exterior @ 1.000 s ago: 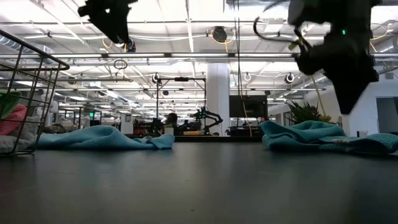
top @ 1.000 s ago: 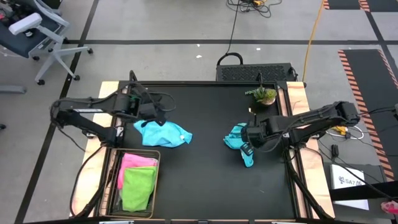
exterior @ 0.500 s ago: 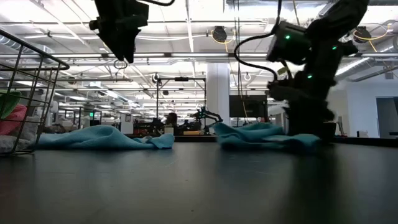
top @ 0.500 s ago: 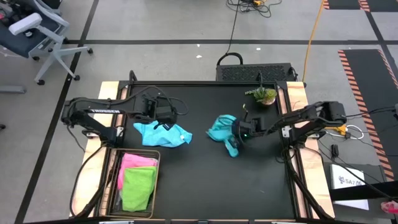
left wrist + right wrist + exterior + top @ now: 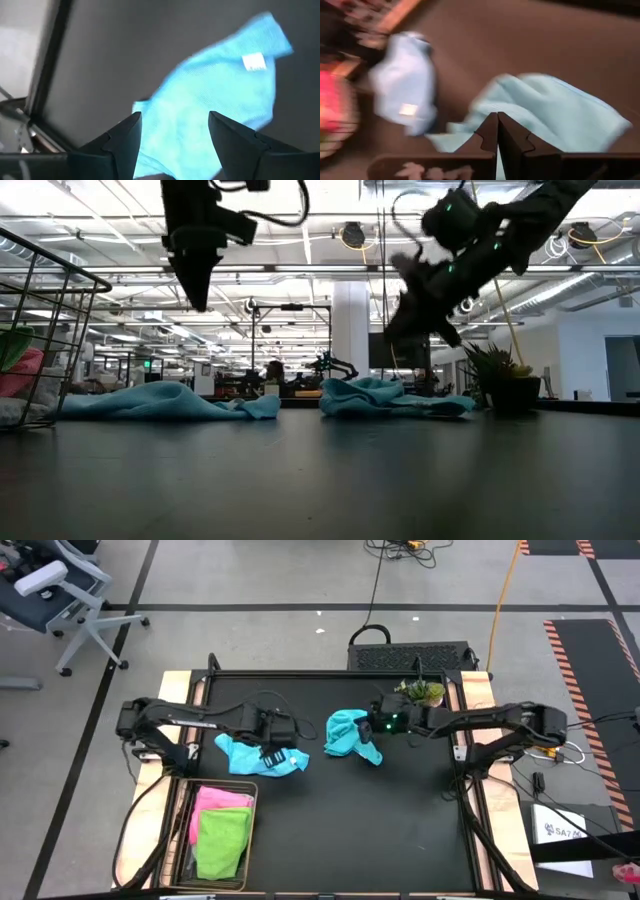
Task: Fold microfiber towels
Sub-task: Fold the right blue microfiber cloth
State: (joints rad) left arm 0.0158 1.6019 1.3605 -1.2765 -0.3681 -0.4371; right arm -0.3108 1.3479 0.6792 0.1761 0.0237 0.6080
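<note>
A light blue towel (image 5: 250, 755) lies crumpled on the black table, left of centre. My left gripper (image 5: 273, 752) hangs open well above it (image 5: 197, 300), pointing steeply down; in the left wrist view its fingers frame the light blue towel (image 5: 215, 90). A teal towel (image 5: 343, 730) lies bunched near the table's middle (image 5: 390, 395). My right gripper (image 5: 368, 735) is shut at the teal towel's right edge, slanting down toward the left (image 5: 400, 335). A pink towel (image 5: 222, 800) and a lime green towel (image 5: 222, 845) lie in the wire basket (image 5: 185, 830). My right gripper (image 5: 497, 120) points its shut fingertips at the teal towel (image 5: 555, 115) from the table's right, slanting down. No cloth shows between the fingertips. I cannot tell whether they touch the towel.
A small potted plant (image 5: 425, 692) stands at the far right, close behind my right arm. The wire basket stands at the near left corner, its wall (image 5: 50, 280) close to the light blue towel. Bare table lies toward the near edge.
My right gripper has swept toward the table's left and far edge and tipped up from pointing steeply down. The teal towel has slid along the table with it and bunched up. My left gripper has sunk, rolled, and come out over the light blue towel, which stayed put.
</note>
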